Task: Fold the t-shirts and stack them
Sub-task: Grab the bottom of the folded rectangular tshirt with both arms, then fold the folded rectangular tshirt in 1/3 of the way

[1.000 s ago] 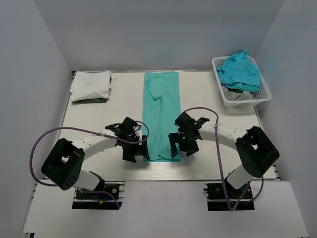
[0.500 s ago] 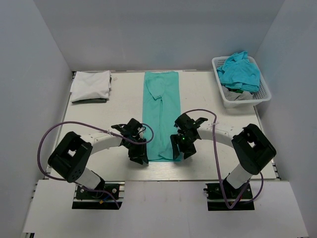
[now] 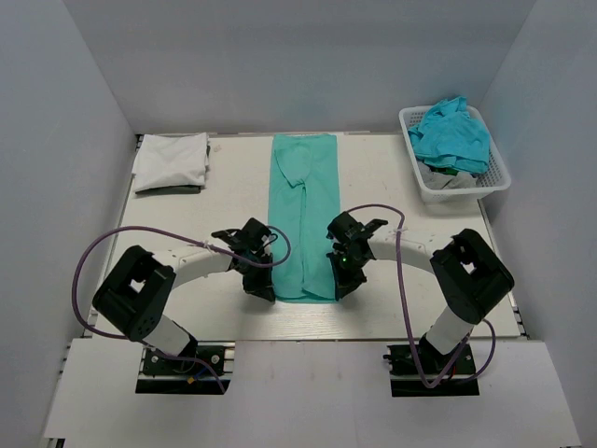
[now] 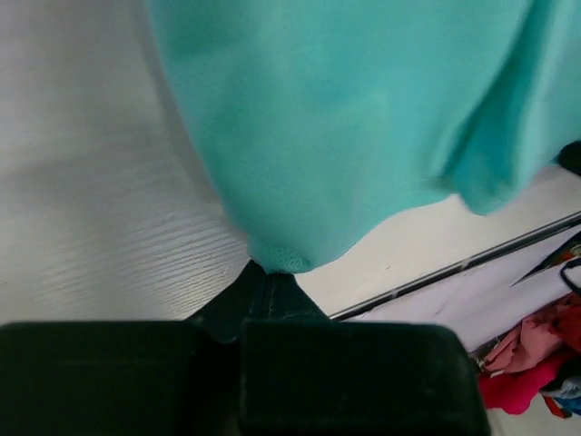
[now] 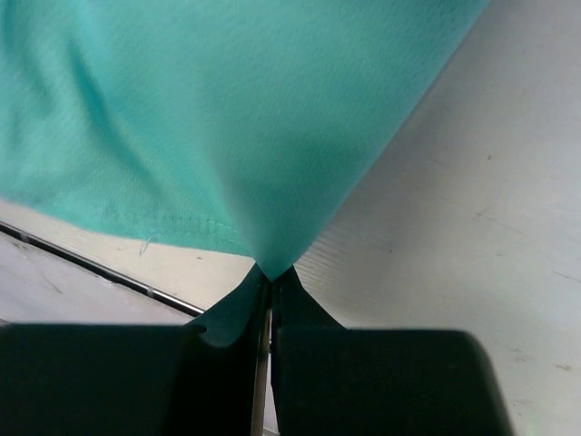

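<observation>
Near the white table's (image 3: 187, 224) front edge, the left gripper (image 3: 266, 291) and right gripper (image 3: 338, 289) are each clamped tight on a near-hem corner of the teal-green cloth t-shirt (image 3: 303, 215). It is a long folded strip running near to far. Far left lies a folded white cloth t-shirt (image 3: 171, 159). Far right, a white plastic lattice basket (image 3: 448, 193) holds crumpled turquoise-blue t-shirts (image 3: 452, 135).
</observation>
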Action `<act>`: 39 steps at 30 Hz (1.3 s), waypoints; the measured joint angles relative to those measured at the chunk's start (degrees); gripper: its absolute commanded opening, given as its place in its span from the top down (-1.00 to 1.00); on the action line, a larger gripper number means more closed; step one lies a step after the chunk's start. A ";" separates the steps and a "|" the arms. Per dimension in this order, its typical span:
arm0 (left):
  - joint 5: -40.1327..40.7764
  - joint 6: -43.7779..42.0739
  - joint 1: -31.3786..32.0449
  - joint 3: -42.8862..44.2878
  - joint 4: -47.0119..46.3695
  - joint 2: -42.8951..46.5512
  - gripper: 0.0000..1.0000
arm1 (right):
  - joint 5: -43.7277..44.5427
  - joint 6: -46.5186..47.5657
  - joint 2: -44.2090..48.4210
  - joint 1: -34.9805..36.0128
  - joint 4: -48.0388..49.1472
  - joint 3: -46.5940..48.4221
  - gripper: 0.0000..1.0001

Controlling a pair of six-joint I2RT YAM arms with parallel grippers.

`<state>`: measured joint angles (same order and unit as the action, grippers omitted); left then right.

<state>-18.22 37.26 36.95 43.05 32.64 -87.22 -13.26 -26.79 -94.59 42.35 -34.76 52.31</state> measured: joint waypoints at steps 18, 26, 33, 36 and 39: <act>9.92 3.56 -5.07 29.09 10.05 -8.74 1.00 | 9.92 -0.63 -4.94 -5.01 -10.36 26.86 1.00; 10.51 3.76 -9.94 40.68 11.80 -15.52 1.00 | 9.99 1.11 -16.52 -10.29 -16.26 46.75 1.00; 9.42 2.62 -13.22 50.75 11.89 -22.71 1.00 | 7.17 2.73 -23.76 -14.75 -18.16 56.74 1.00; 8.44 1.92 -14.19 55.36 11.65 -26.21 1.00 | 5.25 3.43 -25.20 -16.24 -17.70 58.73 1.00; 7.43 1.51 -15.04 59.08 11.02 -29.86 1.00 | 2.99 3.82 -27.34 -17.51 -16.92 61.72 1.00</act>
<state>-10.79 38.76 21.91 102.13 43.66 -117.08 -10.26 -22.96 -121.93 24.84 -51.68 114.04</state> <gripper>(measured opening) 0.025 0.014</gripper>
